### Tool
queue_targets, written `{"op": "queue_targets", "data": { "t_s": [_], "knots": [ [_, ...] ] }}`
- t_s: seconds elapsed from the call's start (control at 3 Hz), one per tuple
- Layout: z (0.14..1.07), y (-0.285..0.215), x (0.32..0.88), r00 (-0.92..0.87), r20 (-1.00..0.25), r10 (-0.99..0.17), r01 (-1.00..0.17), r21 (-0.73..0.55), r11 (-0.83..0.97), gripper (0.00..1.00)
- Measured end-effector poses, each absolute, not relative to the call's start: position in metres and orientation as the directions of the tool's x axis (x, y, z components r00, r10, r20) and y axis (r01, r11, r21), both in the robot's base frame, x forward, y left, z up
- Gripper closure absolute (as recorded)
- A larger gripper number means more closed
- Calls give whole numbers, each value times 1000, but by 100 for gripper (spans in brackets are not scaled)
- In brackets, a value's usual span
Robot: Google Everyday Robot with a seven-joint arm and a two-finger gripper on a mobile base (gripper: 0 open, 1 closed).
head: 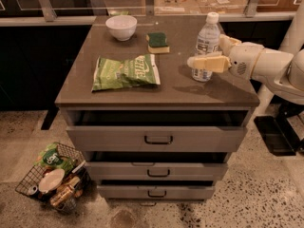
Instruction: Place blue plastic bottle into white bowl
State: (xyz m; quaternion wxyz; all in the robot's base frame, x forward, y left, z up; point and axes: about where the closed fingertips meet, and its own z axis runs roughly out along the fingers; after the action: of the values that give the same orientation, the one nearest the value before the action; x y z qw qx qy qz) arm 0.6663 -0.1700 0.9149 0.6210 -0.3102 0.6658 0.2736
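Observation:
The blue plastic bottle [207, 36] stands upright on the right side of the brown cabinet top [175, 87], white cap up. The white bowl [121, 27] sits at the far left of the top, apart from the bottle. My gripper [207, 51] reaches in from the right at the bottle's lower half. One cream finger [209, 62] crosses in front of the bottle and the other [227, 42] shows behind its right side. The fingers straddle the bottle and look open. The bottle rests on the top.
A green sponge [157, 42] lies between bowl and bottle. A green chip bag [125, 71] lies at the centre left. The top drawer [159, 139] below stands partly open. A wire basket of trash [52, 175] sits on the floor at lower left.

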Motion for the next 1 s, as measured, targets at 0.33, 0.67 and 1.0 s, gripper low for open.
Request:
{"op": "queue_targets", "data": {
  "t_s": [0.33,0.67,1.0],
  "knots": [
    [915,-167,667,-36,-997,-73,-756,-21,654,39],
    [915,-164,667,-35,-997,-73,-759,-21,651,62],
    [916,-160,667,-35,-997,-72,-763,-21,646,94]
  ]
}}
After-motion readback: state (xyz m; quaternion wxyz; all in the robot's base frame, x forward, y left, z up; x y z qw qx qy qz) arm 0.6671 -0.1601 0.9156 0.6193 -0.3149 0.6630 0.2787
